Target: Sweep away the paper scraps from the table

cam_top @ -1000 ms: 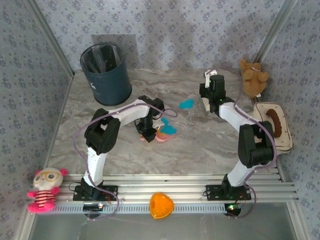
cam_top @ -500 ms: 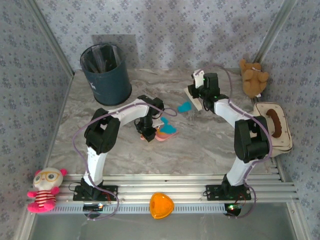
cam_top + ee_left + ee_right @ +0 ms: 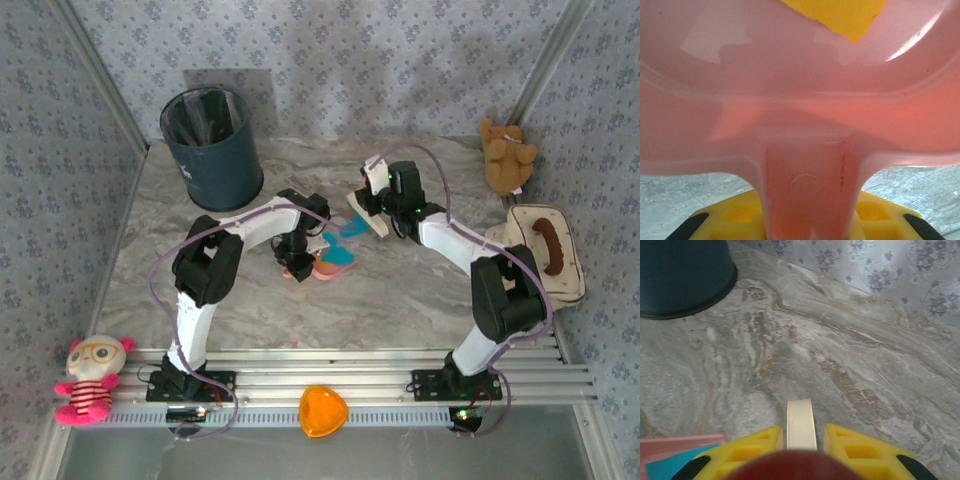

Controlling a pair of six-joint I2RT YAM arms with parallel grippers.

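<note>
A pink dustpan (image 3: 322, 270) rests on the table (image 3: 400, 290) at mid-left. My left gripper (image 3: 293, 262) is shut on its handle (image 3: 807, 190). An orange-yellow paper scrap (image 3: 840, 15) lies in the pan, and so does a cyan one (image 3: 338, 258). Another cyan scrap (image 3: 352, 227) lies on the table just beyond the pan. A cream flat sweeper (image 3: 365, 212) touches that scrap from the right. My right gripper (image 3: 385, 200) is shut on the sweeper (image 3: 800, 422). The right wrist view catches the pan's corner (image 3: 680, 442) with cyan paper (image 3: 675, 462) at lower left.
A dark blue bin (image 3: 212, 148) stands at the back left. A teddy (image 3: 508, 155) and a cream tray (image 3: 570, 280) holding a brown object sit at the right edge. An orange heart-shaped dish (image 3: 322, 410) and a pink doll (image 3: 90, 378) lie on the near rail.
My right arm has swung left and nearer with the sweeper, pushing the loose cyan scrap toward the dustpan. The left arm and the pan have stayed put.
</note>
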